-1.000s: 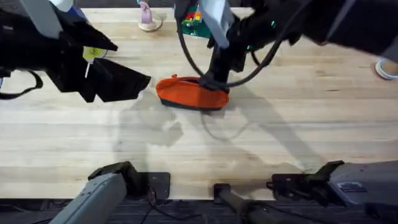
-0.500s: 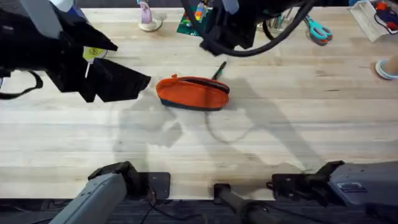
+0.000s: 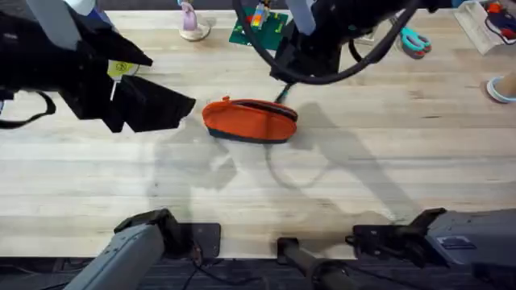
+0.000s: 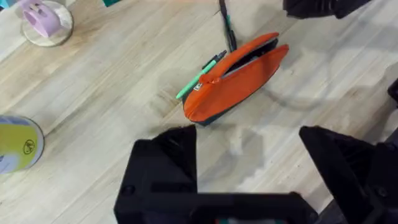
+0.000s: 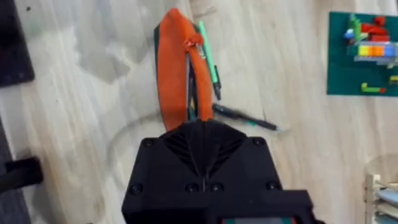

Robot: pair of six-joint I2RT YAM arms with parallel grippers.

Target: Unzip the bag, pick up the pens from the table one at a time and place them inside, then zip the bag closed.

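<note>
Bag (image 3: 249, 121) lies mid-table (image 3: 387, 161), long axis across my overhead view, orange side up, dark base toward the arm bases. Overhead gives me just a dark stub of pen poking out behind the bag's right end. The wrist views add more: left wrist shows the zipper parted along the top, red pull (image 4: 198, 86) at one end, green pen (image 4: 200, 77) lying against the bag's far side by the pull, and black pen (image 4: 226, 28) on the wood just past that same side. Right wrist confirms both pens beside the open slit, outside it.

Left gripper (image 4: 249, 162) hangs off to the bag's left, fingers spread wide, empty. Right gripper (image 5: 200, 140) sits above the bag's right end; fingers pressed together, holding nothing I can see.
</note>
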